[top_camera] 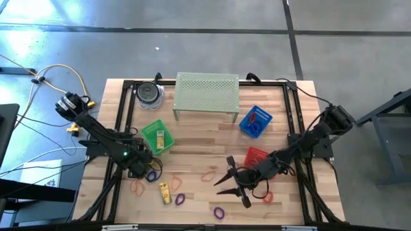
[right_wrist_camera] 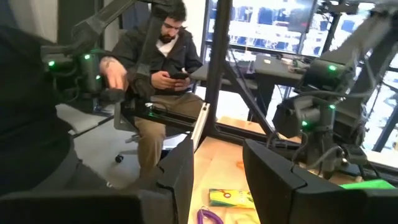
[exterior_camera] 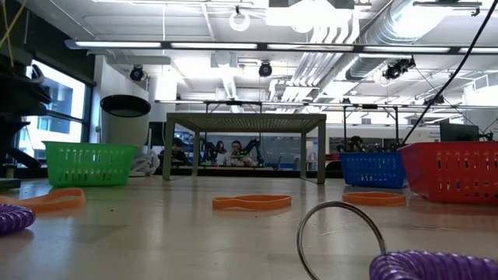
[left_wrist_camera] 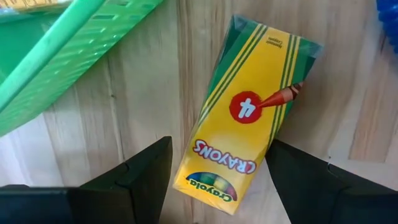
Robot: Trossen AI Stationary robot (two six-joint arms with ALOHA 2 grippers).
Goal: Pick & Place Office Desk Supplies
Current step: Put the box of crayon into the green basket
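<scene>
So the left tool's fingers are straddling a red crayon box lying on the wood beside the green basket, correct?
Not quite: the crayon box is yellow and green, not red. The left wrist view shows it lying on the wood between the left tool's open fingers, with the green basket beside it. The rest holds.

My arms point(top_camera: 103, 136) are dark, jointed tubes with small green lights glowing at the wrists. Black wedge-shaped fingers point(left_wrist_camera: 134, 180) end each one. Yellow and white cables trail the left base.
</scene>
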